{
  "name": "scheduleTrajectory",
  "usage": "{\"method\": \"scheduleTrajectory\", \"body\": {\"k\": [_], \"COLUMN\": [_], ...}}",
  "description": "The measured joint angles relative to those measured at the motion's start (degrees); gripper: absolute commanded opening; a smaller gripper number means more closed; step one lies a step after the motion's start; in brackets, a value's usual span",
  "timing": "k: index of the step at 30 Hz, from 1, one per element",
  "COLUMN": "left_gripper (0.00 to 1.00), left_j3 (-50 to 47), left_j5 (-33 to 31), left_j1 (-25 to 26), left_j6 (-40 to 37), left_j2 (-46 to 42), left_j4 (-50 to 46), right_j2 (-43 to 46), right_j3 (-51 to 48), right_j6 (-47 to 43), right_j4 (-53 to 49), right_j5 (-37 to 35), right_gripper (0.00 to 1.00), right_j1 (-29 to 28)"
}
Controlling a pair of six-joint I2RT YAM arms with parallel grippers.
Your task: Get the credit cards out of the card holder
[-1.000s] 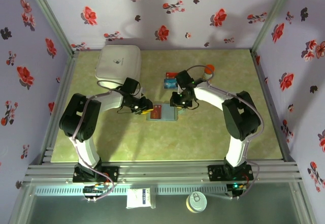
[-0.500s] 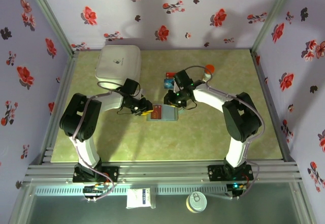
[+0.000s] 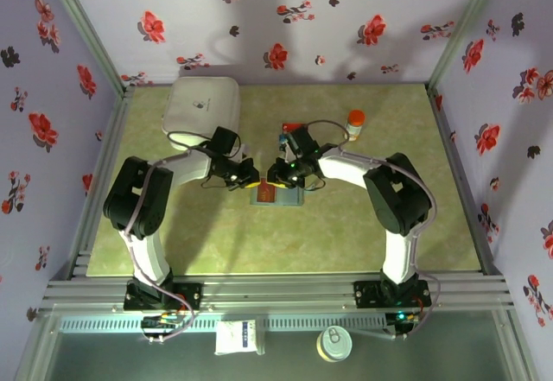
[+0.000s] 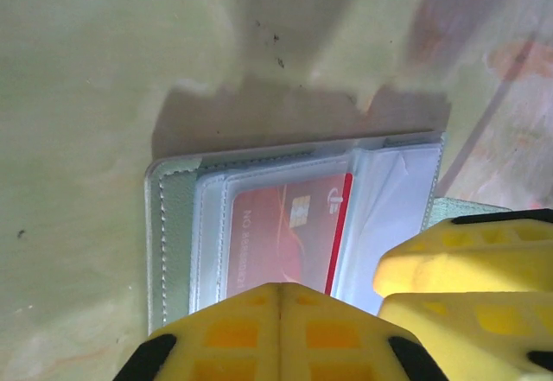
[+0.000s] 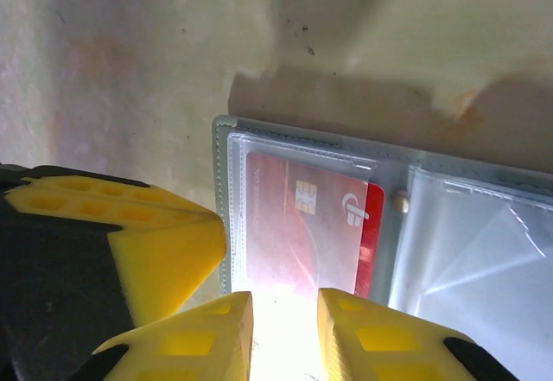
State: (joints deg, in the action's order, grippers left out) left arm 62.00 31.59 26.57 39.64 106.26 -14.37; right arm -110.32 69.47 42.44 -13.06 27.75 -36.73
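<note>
Card holder (image 4: 177,225) lies open; left hand (image 4: 278,288) clamped shut at its edge, right hand (image 5: 283,299) slightly parted.

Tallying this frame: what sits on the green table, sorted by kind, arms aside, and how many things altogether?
Card holder: 1
Cards in view: 3, a red card in the holder's clear sleeve and a red and a blue piece, apparently cards, lying loose farther back, partly hidden
White box: 1
Orange-capped bottle: 1
Total: 6
</note>
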Motion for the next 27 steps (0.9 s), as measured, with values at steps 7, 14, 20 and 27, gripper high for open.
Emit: {"method": "scheduleTrajectory", "body": {"k": [7, 14, 20, 27], "left_gripper": [0.0, 0.0, 0.0, 0.0], "left_j3": [0.4, -0.3, -1.0, -1.1], "left_j5": [0.6, 0.6, 0.9, 0.9], "left_j1": [0.0, 0.0, 0.0, 0.0], "left_j6": [0.0, -0.4, -0.4, -0.6], "left_j2": [1.4, 1.7, 1.7, 1.7], "left_j4": [-0.3, -0.6, -0.1, 0.0], "right_j2": [-0.2, -0.3, -1.2, -2.3], "right_j3": [-0.2, -0.7, -1.0, -1.1], "right_j6": [0.3, 0.9, 0.9, 0.9], "right_j4": [0.3, 1.3, 1.3, 1.4], "right_j5": [0.0, 0.0, 0.0, 0.0], "right_gripper": [0.27, 0.28, 0.28, 0.28], "right_j1": [0.0, 0.0, 0.0, 0.0]}}
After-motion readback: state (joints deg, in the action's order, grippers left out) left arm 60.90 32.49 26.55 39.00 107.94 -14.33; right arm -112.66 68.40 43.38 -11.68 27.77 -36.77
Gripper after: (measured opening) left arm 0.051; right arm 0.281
